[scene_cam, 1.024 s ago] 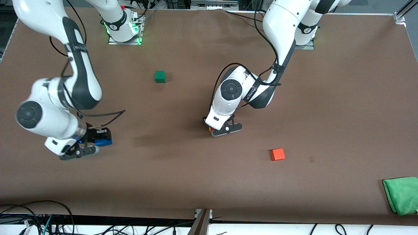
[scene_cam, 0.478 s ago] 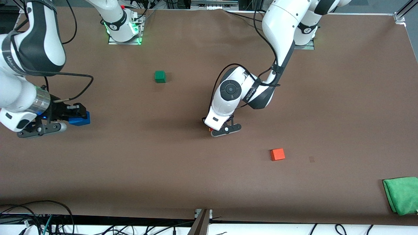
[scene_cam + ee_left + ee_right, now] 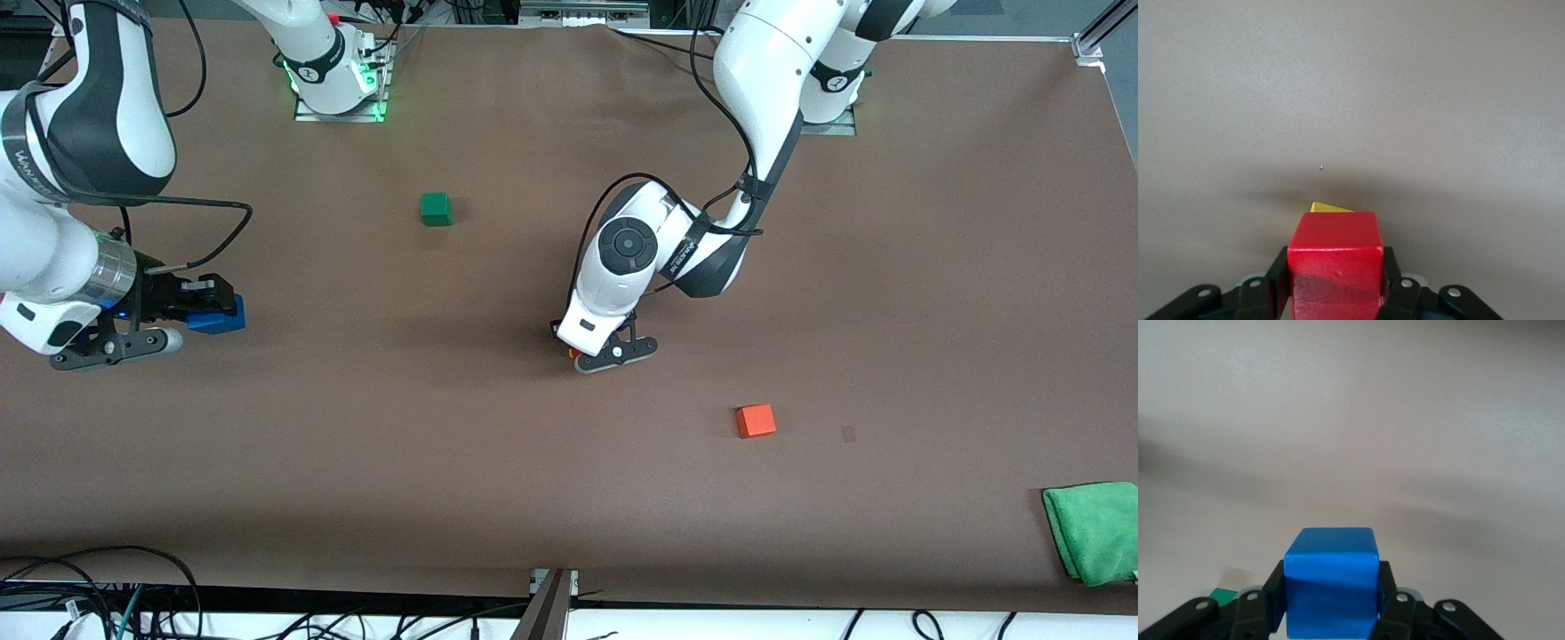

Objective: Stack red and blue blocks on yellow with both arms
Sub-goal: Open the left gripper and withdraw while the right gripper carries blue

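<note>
- Worktop point(image 3: 933, 267) covered in a brown matte sheet, with loose cables along the edge nearest the front camera and the two arm bases bolted along the edge farthest from it.
- A green cube point(image 3: 436, 209) sits alone, farther from the front camera than everything else, between the two bases.
- An orange cube point(image 3: 756, 420) lies nearer the front camera, toward the left arm's end; a folded green cloth point(image 3: 1092, 531) rests at that end's near corner.
- The left arm bends down over the middle of the worktop. Its left pincer point(image 3: 613, 351) is clamped on the red block point(image 3: 1335, 270), fingers point(image 3: 1390, 280) pressed to both sides.
- The yellow block point(image 3: 1328, 208) shows just under the red one; only a corner peeks out, and whether they touch I cannot tell.
- The right arm is folded out at its own end of the worktop, wrist turned sideways. Its right pincer point(image 3: 191, 307) grips the blue block point(image 3: 216, 316) squarely, held up above the surface.
</note>
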### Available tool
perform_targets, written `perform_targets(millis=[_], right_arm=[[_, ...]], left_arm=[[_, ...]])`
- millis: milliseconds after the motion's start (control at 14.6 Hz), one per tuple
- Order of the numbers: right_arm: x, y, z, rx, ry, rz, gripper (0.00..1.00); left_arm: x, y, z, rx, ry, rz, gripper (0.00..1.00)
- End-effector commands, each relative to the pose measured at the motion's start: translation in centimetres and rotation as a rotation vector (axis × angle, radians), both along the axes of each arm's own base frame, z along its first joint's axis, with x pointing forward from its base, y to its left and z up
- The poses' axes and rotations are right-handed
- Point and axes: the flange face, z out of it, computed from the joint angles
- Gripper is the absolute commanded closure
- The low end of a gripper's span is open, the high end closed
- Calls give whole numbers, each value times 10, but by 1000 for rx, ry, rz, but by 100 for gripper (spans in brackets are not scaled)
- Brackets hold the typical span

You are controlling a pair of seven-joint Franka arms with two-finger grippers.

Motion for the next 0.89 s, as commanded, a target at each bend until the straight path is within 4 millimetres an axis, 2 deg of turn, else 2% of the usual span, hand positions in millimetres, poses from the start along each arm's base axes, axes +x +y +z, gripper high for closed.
perform_targets(millis=[0,205,410,546,820], right_arm=[[-2,1,3,22,-10,6,73],[-2,0,3,22,-11,6,73],[-2,0,3,22,-10,5,73],[-2,1,4,22,-12,3,73],[-2,3,3,21,-10,0,73]], left_arm=[[0,-7,-7,10,-15,3,61],[-3,-12,-8,16,-19,-10,30],[-5,-11,-12,74,-59,-60,7],[-9,-14,-13,77,-58,-68,0],[-6,-15,-6,64,-63,-61,0]])
